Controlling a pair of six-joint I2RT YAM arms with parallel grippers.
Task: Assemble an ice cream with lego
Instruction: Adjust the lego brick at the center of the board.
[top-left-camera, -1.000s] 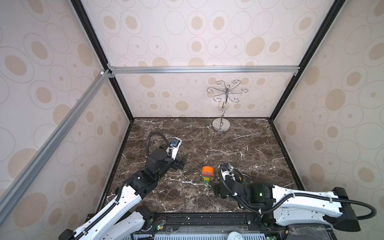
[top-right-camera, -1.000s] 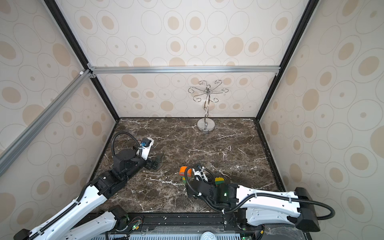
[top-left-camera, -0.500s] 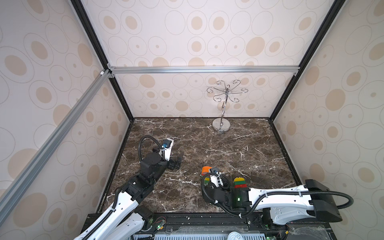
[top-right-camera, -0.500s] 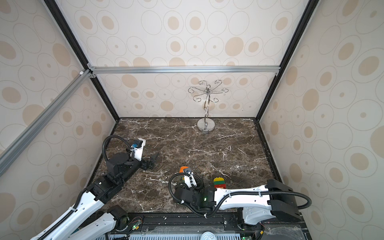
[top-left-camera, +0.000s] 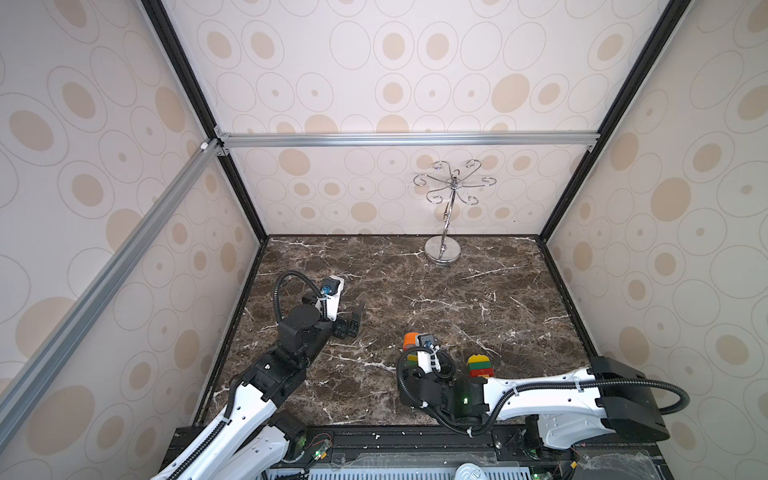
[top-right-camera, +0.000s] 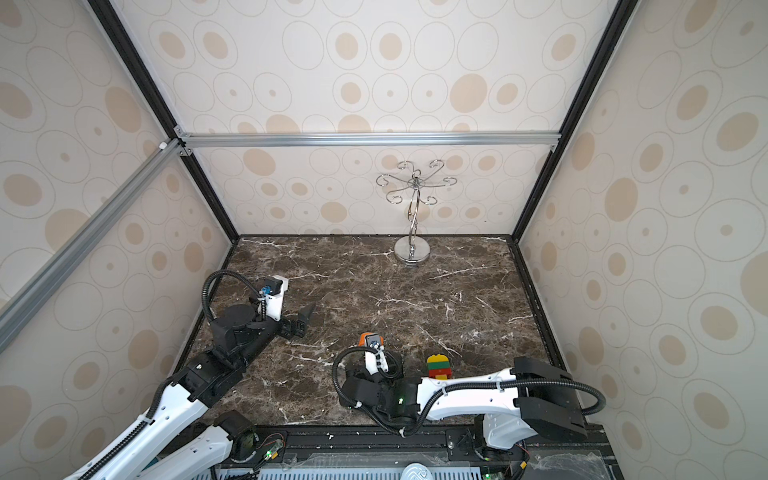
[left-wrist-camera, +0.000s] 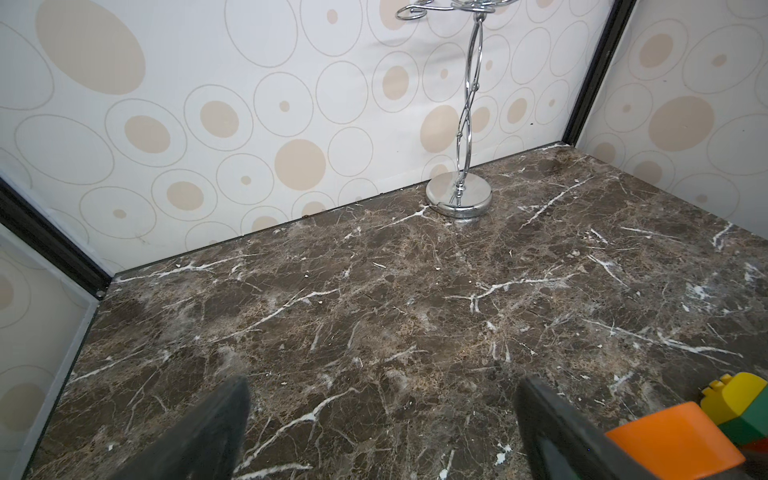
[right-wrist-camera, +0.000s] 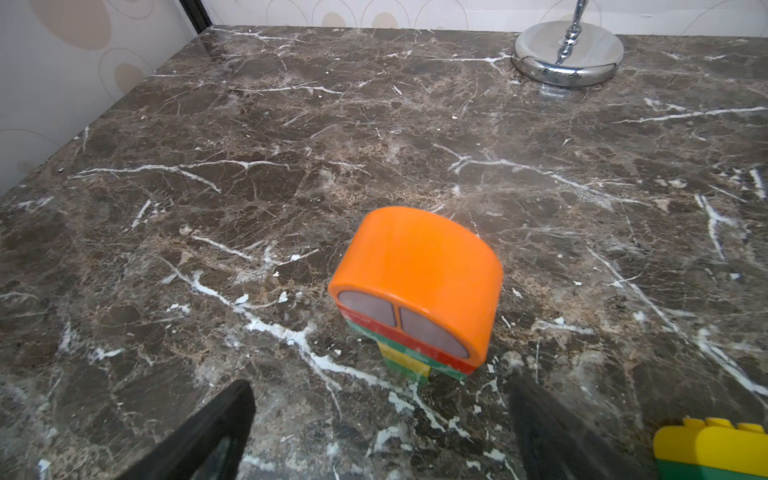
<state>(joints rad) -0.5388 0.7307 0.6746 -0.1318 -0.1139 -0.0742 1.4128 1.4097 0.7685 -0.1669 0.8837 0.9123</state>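
Observation:
An orange half-round dome tops a standing lego stack (right-wrist-camera: 415, 282) of red, green and yellow bricks, also seen in both top views (top-left-camera: 410, 340) (top-right-camera: 365, 338). My right gripper (right-wrist-camera: 380, 415) is open just short of this stack, touching nothing. A second lego stack (top-left-camera: 478, 365) with a yellow dome over green and red bricks stands to its right (right-wrist-camera: 715, 449). My left gripper (left-wrist-camera: 382, 415) is open and empty over bare marble, left of both stacks (top-left-camera: 353, 320). The left wrist view catches the orange dome (left-wrist-camera: 673, 440) and the yellow dome (left-wrist-camera: 735, 395) at its edge.
A silver hooked metal stand (top-left-camera: 442, 251) stands at the back of the marble table (top-left-camera: 415, 291), near the rear wall (left-wrist-camera: 459, 195). Patterned walls close in the left, right and back sides. The right arm lies along the front edge.
My right arm has shifted left and slightly down, uncovering the yellow-domed stack. The left arm has pulled back slightly. Both stacks stay where they were.

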